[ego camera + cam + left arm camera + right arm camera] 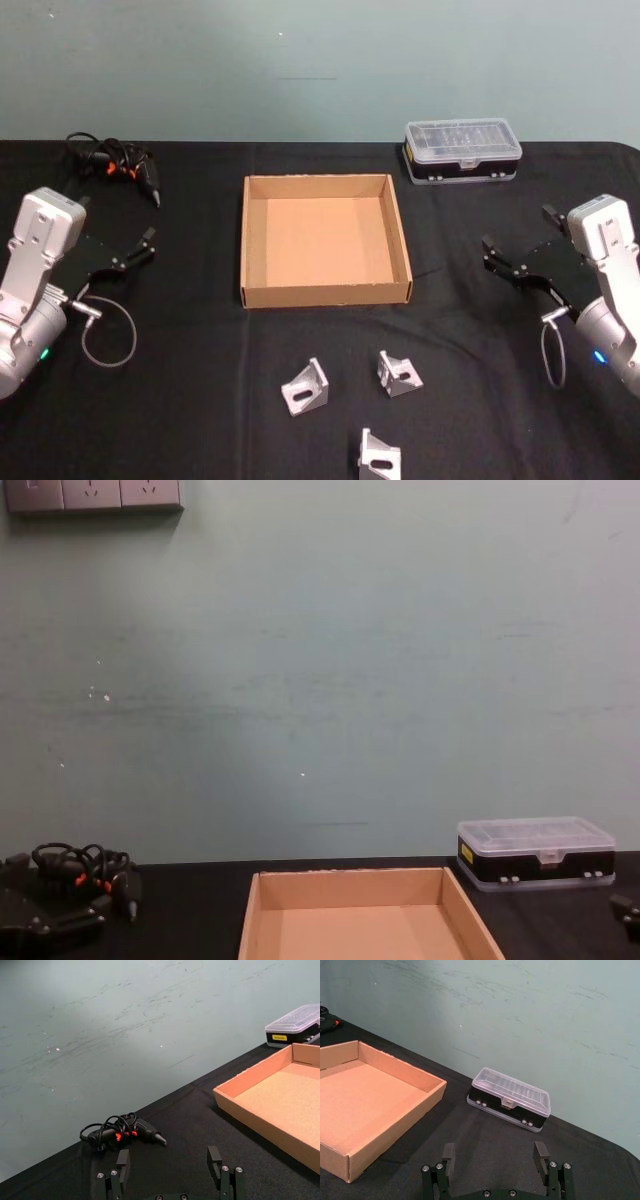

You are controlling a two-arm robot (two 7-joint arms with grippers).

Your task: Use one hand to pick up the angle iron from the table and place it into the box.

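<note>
**A:** What's laid out, biggest first?

**B:** The table point(200, 400), then the box point(325, 293), which has nothing in it. It sits between the two grippers and slightly ahead of them. A clear-lidded plastic case point(462, 150) lies ahead of the right gripper point(494, 1150). A cable bundle point(120, 1132) lies ahead of the left gripper point(168, 1155).

**A:** And the fingers?

**B:** Both pairs are spread wide and hold nothing. The wrist views show that gap plainly, with the box off to one side.

**A:** Where's the angle iron?

**B:** The head view shows three on the table, all inward of both grippers and back toward the robot's body. I'd go for the right-hand angle iron point(398, 372), because the right gripper looks nearer to it than the left gripper is to any of them. The left-hand angle iron point(305, 388) and the nearest angle iron point(378, 455) sit close by.

**A:** Long axis?

**B:** They're stubby brackets, so I can't tell.
</note>
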